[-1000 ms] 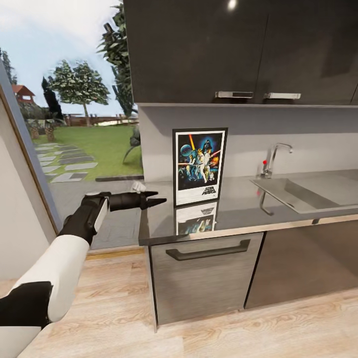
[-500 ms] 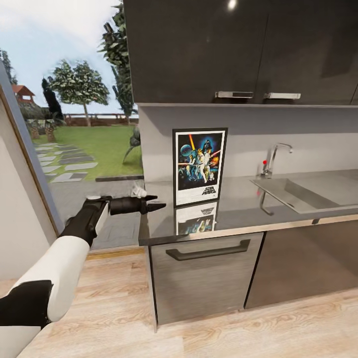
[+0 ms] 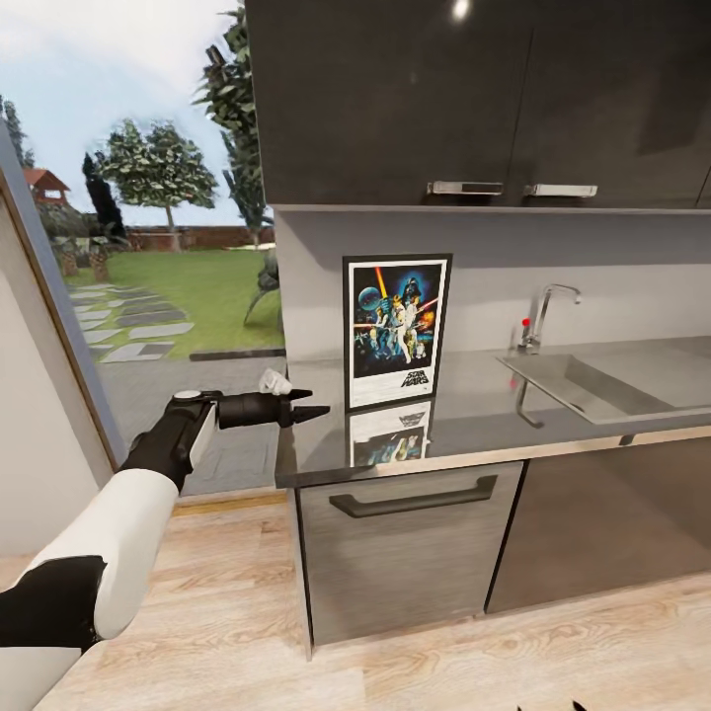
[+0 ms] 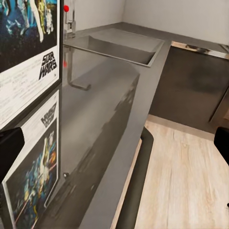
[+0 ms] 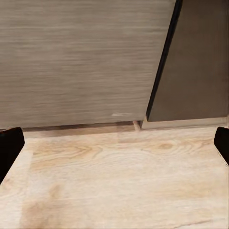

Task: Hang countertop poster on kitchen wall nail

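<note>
The upright rectangular Star Wars poster (image 3: 397, 331), dark blue artwork inside a white border and thin black frame, stands on the glossy dark grey tabletop (image 3: 474, 420) and appears to lean against the pale grey wall behind it. It is ahead of the left tool (image 3: 308, 402), near but apart from its tips. It looks like a thin, stiff, light panel, so weight should be no trouble; the risk is tipping or sliding on the slick slab. The near vertical edge of the frame, facing the left tool, seems the best place to pinch, partway up so it does not swing.

The left tool's 2 black fingers stand wide open, holding nothing. The right tool (image 5: 114, 143) is spread wide over the pale wooden floor (image 5: 119, 176), empty.

No wall nail can be made out; a speck on that wall would be too small to tell. Whether the poster's back truly touches the wall is hidden. In the left wrist view the poster (image 4: 28, 52) is cut off, only its lower part and its reflection showing
</note>
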